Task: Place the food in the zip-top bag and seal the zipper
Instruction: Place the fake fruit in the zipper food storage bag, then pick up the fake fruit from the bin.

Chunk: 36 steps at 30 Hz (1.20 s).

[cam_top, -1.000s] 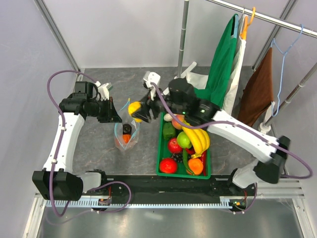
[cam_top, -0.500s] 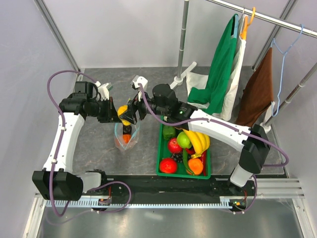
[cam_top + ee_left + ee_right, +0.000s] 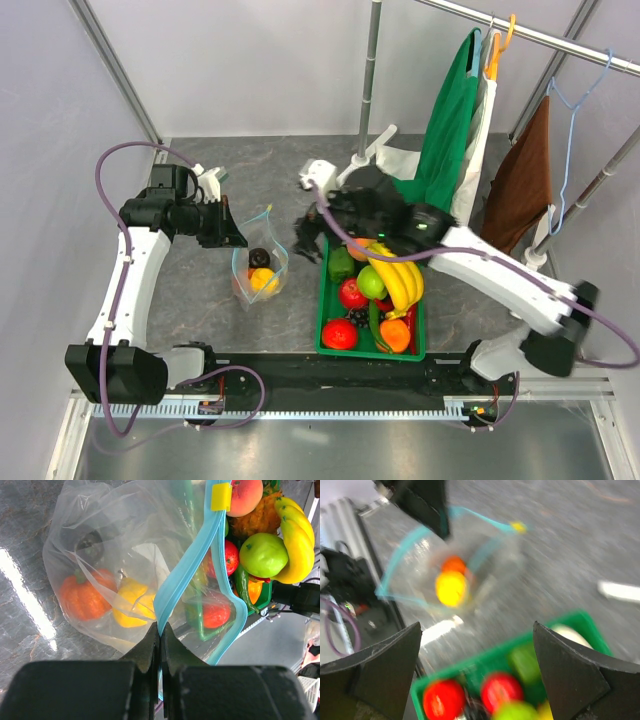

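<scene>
The clear zip-top bag (image 3: 258, 270) stands open on the grey table, with a yellow piece (image 3: 265, 280), an orange piece (image 3: 82, 600) and a dark piece (image 3: 258, 258) inside. My left gripper (image 3: 238, 240) is shut on the light-blue zipper (image 3: 185, 570) at the bag's mouth, holding it up. My right gripper (image 3: 308, 238) is open and empty, between the bag and the green crate (image 3: 330, 335). The crate holds a banana bunch (image 3: 400, 280), a green apple (image 3: 371, 283) and red pieces. The right wrist view is blurred; it shows the bag (image 3: 452, 575) and the yellow piece (image 3: 451, 587).
A clothes rack with green (image 3: 450, 130), white and brown garments stands at the back right. A metal pole (image 3: 370, 80) rises behind the crate. A white cloth (image 3: 400, 160) lies at its foot. Grey walls close the left and back.
My right gripper has let the yellow piece go into the bag and drawn back right toward the crate, now open. The left gripper has held still on the zipper.
</scene>
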{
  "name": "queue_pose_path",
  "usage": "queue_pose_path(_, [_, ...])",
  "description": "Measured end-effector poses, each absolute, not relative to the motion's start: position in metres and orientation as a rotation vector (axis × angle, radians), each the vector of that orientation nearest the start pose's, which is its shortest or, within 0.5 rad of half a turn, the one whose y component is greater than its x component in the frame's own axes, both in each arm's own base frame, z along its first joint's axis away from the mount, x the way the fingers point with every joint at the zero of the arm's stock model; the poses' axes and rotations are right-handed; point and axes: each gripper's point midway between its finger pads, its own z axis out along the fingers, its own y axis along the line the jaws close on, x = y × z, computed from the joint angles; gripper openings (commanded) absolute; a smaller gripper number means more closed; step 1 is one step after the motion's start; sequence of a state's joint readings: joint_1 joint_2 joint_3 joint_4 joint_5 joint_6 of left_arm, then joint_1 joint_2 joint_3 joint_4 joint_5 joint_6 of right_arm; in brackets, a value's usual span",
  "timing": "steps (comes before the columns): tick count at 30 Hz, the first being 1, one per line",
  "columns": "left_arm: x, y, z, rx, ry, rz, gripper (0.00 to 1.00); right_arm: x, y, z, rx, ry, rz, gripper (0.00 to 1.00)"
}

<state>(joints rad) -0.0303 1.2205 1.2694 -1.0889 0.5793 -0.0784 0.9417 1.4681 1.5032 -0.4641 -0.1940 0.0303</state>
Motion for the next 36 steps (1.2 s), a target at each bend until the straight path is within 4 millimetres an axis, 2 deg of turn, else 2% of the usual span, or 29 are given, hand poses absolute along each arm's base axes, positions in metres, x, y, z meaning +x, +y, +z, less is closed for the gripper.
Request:
queue_pose_path(3, [0.243, -0.106, 0.223, 0.145, 2.540, -0.792, 0.02, 0.222, 0.322, 0.324, -0.998, 1.823, 0.684, 0.98])
queue_pose_path(5, [0.243, -0.106, 0.223, 0.144, 2.540, -0.792, 0.02, 0.211, 0.284, 0.327, -0.966, 1.848, 0.602, 0.98])
queue_pose_path(7, [0.243, -0.106, 0.223, 0.144, 2.540, -0.792, 0.02, 0.203, 0.258, 0.320, -0.950, 1.892, 0.539, 0.96])
queue_pose_path(8, [0.243, -0.106, 0.223, 0.144, 2.540, -0.792, 0.02, 0.200, 0.247, 0.314, -0.947, 1.924, 0.506, 0.91])
queue_pose_path(9, [0.243, -0.106, 0.223, 0.144, 2.540, -0.792, 0.02, 0.200, 0.238, 0.306, -0.945, 1.960, 0.473, 0.81])
queue_pose_path(11, [0.243, -0.106, 0.223, 0.144, 2.540, -0.792, 0.02, 0.204, 0.225, 0.287, -0.943, 2.041, 0.400, 0.75])
queue_pose_path(12, [0.243, -0.106, 0.223, 0.144, 2.540, -0.792, 0.02, 0.207, 0.221, 0.275, -0.942, 2.092, 0.370, 0.67])
queue_pose_path(16, [0.243, -0.106, 0.224, 0.144, 2.537, -0.790, 0.02, 0.217, 0.216, 0.229, -0.957, 2.279, 0.282, 0.60])
queue_pose_path(19, [0.242, -0.106, 0.226, 0.147, 2.529, -0.788, 0.02, 0.220, 0.214, 0.211, -0.949, 2.367, 0.272, 0.59])
queue_pose_path(27, [0.241, -0.106, 0.227, 0.150, 2.521, -0.786, 0.02, 0.225, 0.210, 0.190, -0.867, 2.507, 0.324, 0.57])
queue_pose_path(36, [0.241, -0.106, 0.227, 0.151, 2.520, -0.786, 0.02, 0.220, 0.217, 0.187, -0.871, 2.530, 0.383, 0.53])
